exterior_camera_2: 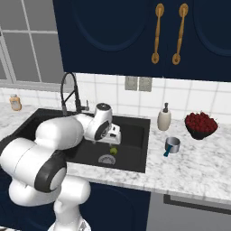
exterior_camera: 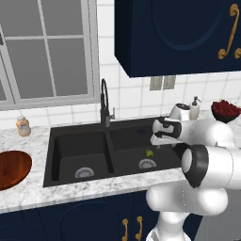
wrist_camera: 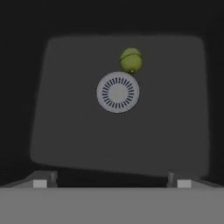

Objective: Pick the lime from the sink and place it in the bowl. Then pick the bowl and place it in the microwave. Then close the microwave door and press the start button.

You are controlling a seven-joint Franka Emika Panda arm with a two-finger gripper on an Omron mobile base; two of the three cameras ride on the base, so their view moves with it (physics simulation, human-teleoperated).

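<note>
Now, from the left base, the tool [exterior_camera: 156, 147] is hanging spread above the sink's [exterior_camera: 80, 141] right basin, the lime [exterior_camera: 149, 153] sitting free beside the drain [exterior_camera: 147, 164]; the bowl [exterior_camera: 13, 168] is lying on the tabletop [exterior_camera: 56, 193] well left. From the right base, basin walls are ringing the lime [exterior_camera_2: 113, 151]. Through the hand view, the lime [wrist_camera: 131, 60] is touching the drain's [wrist_camera: 117, 92] rim, open floor all around.

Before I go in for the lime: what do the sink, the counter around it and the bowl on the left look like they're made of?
The sink looks like matte black composite or stone: no glare, silver drains. The counter looks like polished white marble with grey veining. The bowl appears to be glossy reddish-brown wood, with a soft sheen; the grain is too faint to confirm.
</note>
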